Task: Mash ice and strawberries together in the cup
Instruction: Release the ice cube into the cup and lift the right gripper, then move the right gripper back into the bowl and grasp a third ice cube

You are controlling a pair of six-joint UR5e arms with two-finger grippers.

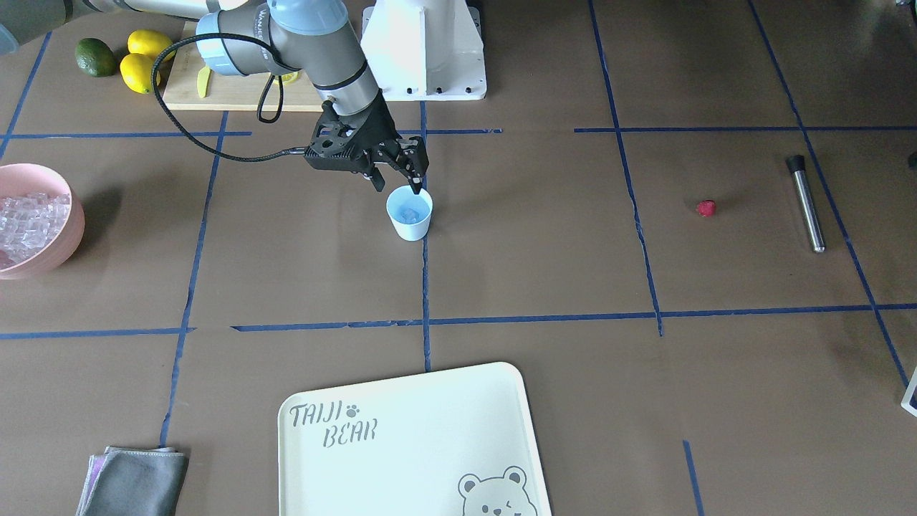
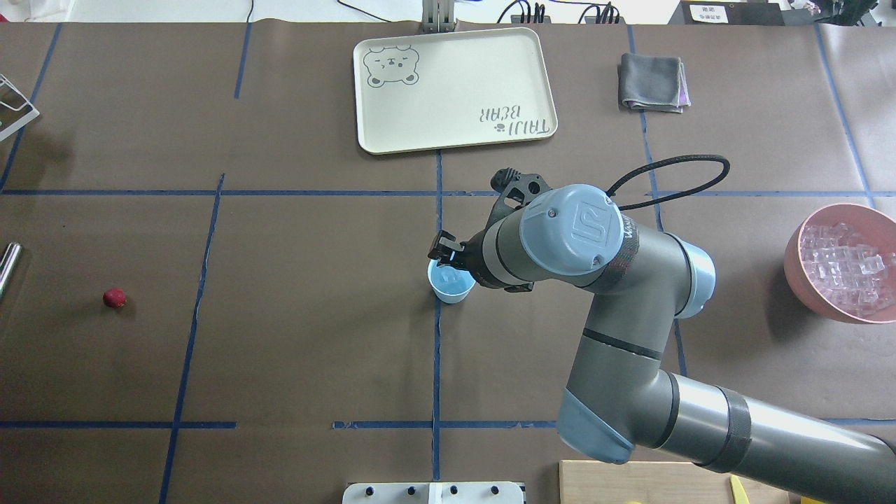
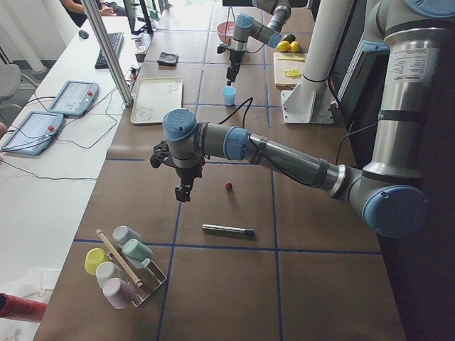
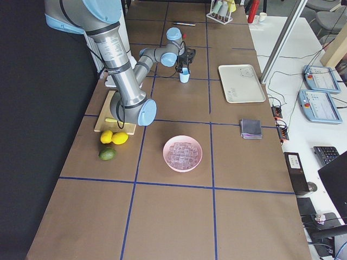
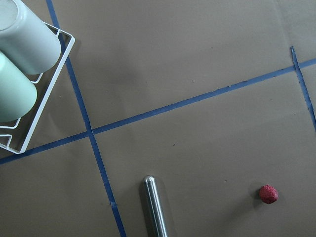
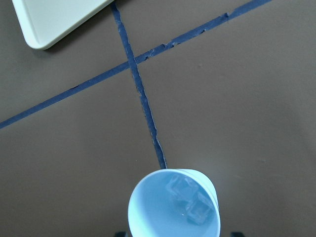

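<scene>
The right pincer (image 1: 397,185) hung directly above the cup (image 1: 410,215), released, its fingers spread about as wide as the rim and gripping nothing. That pose suited a drop: the cup sat just beneath the fingertips, so anything let go would fall inside. A couple of pieces of ice (image 6: 190,200) lay at its bottom. The pink bowl (image 1: 61,247) with many more cubes stood well off to this pincer's outer side, probably so the one arm could fetch from it alone.

The strawberry (image 1: 706,208) lay bare on the table, well apart from the right pincer and not in the cup. It was near the left pincer (image 3: 183,193), which hovered above the table close to it. Whether that pincer was spread or clenched could not be told, as its own camera showed no fingers. A metal rod (image 5: 157,207) lay near the berry, likely placed there as the mashing tool for that arm. By my judgement, the berry was not yet added and nothing was mashed.
</scene>
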